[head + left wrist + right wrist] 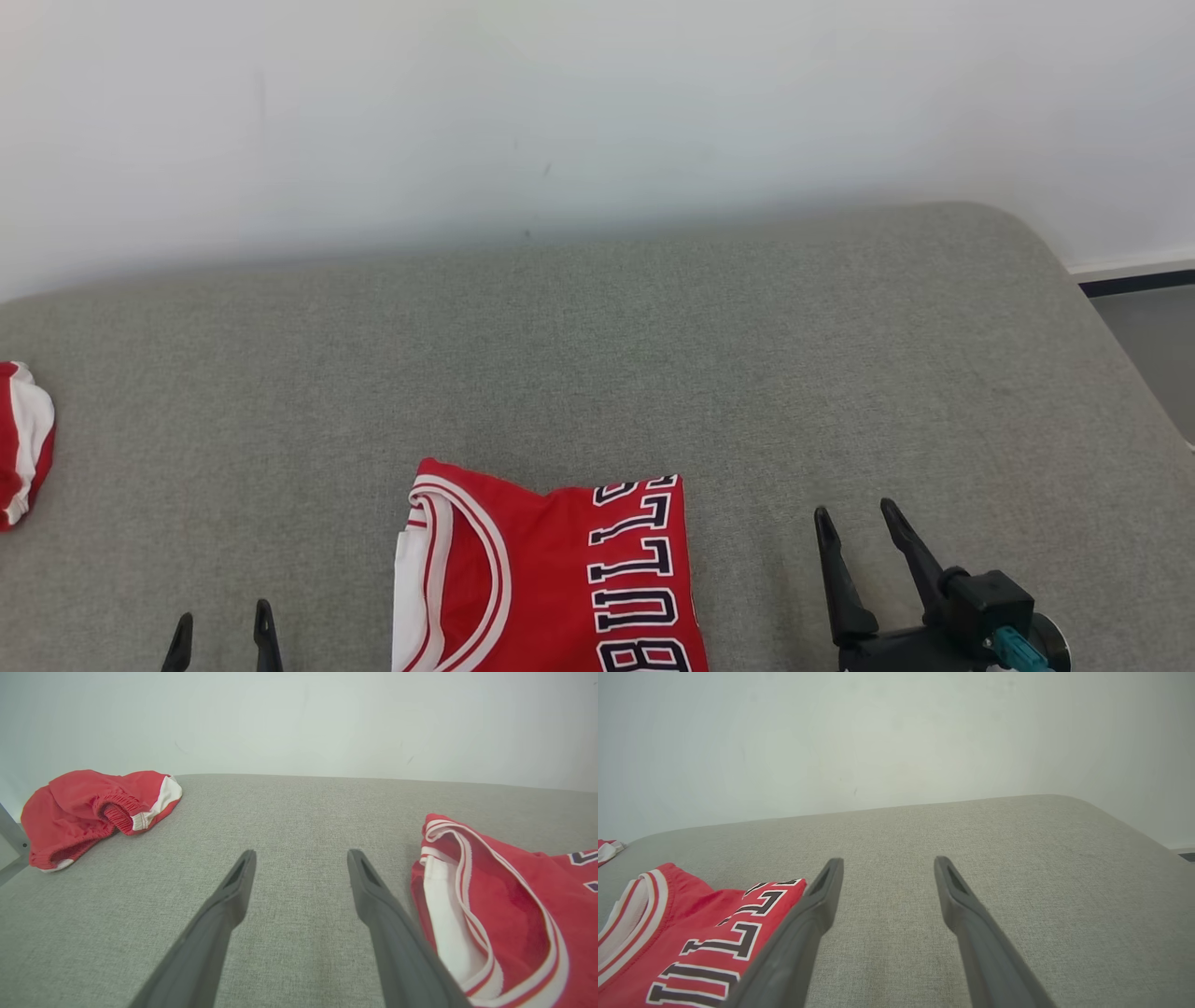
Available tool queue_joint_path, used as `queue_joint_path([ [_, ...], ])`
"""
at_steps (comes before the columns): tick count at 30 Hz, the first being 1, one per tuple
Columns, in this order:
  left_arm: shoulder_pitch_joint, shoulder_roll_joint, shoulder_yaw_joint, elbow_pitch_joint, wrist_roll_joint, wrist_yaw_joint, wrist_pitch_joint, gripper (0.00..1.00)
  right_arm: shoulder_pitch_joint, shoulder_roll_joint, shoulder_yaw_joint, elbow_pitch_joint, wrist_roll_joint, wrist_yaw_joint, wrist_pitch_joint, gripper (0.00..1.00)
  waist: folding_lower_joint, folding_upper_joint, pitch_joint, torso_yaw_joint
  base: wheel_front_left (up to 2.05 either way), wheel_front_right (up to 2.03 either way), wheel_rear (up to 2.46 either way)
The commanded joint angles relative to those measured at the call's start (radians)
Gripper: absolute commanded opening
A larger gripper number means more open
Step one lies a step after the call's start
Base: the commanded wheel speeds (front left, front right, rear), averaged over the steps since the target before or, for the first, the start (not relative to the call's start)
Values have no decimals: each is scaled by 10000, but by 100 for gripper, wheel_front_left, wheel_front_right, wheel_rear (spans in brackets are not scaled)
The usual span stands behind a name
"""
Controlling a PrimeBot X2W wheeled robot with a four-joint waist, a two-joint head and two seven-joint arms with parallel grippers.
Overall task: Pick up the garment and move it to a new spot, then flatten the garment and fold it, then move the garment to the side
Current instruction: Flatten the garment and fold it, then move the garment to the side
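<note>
The grey padded surface (597, 327) carried one folded red jersey (551, 579) at its near edge, in the middle, its long axis running away from the robot. One crumpled pair of red shorts (23, 439) sat well apart at the far left. Two grippers flanked the jersey: the left gripper (224, 611) to its left, the right gripper (854, 509) to its right, neither clearly nearer. Both stood wide and empty, so the sideways move was probably next.

Crumpled red shorts (88, 812) lie on the grey fabric surface (597, 355), far left.
</note>
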Motion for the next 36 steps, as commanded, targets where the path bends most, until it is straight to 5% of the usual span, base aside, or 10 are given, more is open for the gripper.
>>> queue_joint_path([
  [1, 156, -9, 23, -65, 59, -29, -30, 100, 162, 14, -39, -31, 84, -25, -7, 100, 1, 0, -64, -23, 0, 0, 0],
  [20, 301, -10, -57, -143, 7, -23, -30, 100, 271, 14, 261, 139, 419, -25, -7, 100, 1, 0, -91, 98, 0, 0, 0],
  [36, -151, -10, -399, -61, -40, -129, -30, 100, -1046, 10, 1870, 1845, 1686, -26, -6, 100, 1, 0, 734, 1275, 0, 0, 0],
])
